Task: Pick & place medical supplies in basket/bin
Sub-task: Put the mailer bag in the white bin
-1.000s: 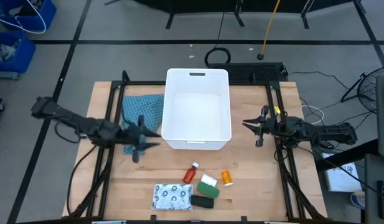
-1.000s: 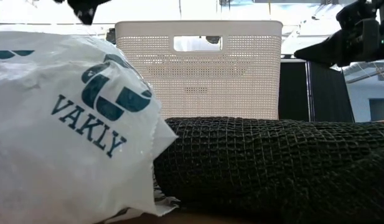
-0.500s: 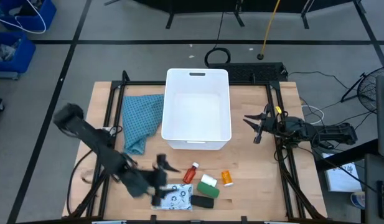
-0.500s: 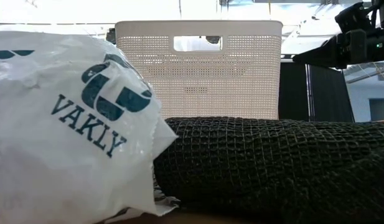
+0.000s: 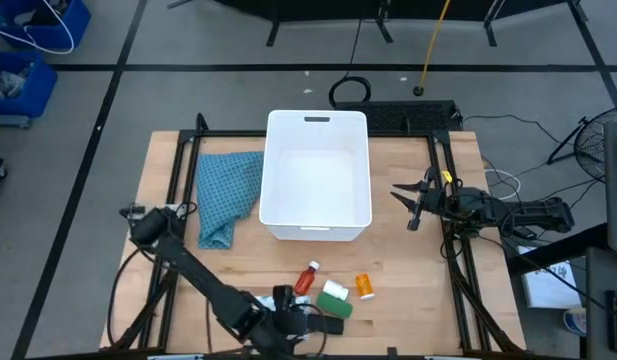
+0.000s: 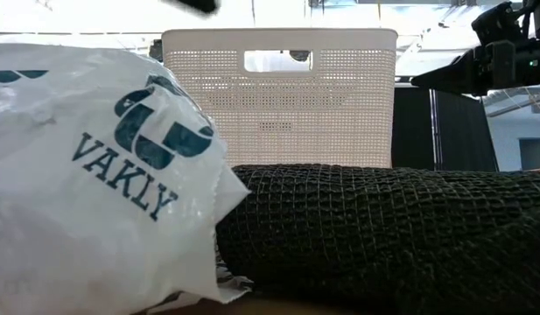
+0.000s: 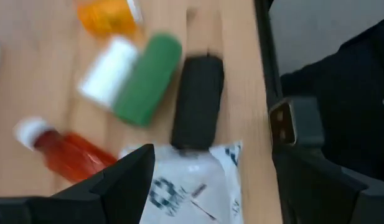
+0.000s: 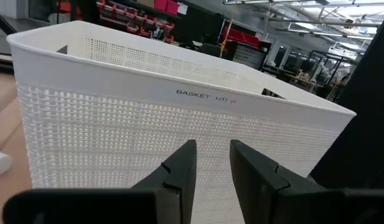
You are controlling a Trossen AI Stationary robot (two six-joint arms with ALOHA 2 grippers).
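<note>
My left gripper (image 5: 288,318) (image 7: 213,165) hangs open above the flat white dark-dotted packet (image 7: 192,186) (image 6: 94,175) at the table's near edge, one finger on either side of it. Right of the packet lies the black bar (image 7: 198,102) (image 5: 330,326); beyond them lie the green block (image 7: 148,78) against the white roll (image 7: 107,68), the red white-capped bottle (image 7: 67,149) (image 5: 308,277) and the orange bottle (image 7: 107,12) (image 5: 364,286). The white basket (image 5: 270,170) (image 8: 148,124) stands mid-table. My right gripper (image 5: 403,208) (image 8: 212,155) waits open to the basket's right.
A teal patterned cloth (image 5: 223,190) lies left of the basket. Black frame rails (image 5: 178,200) run along both sides of the table. Bare wood shows between the basket and the items. In the low view the packet and the black bar (image 6: 383,227) fill the foreground.
My left arm has swung from beside the basket's left, over the cloth, toward the table's near edge and now hovers over the packet. The items have kept their places.
</note>
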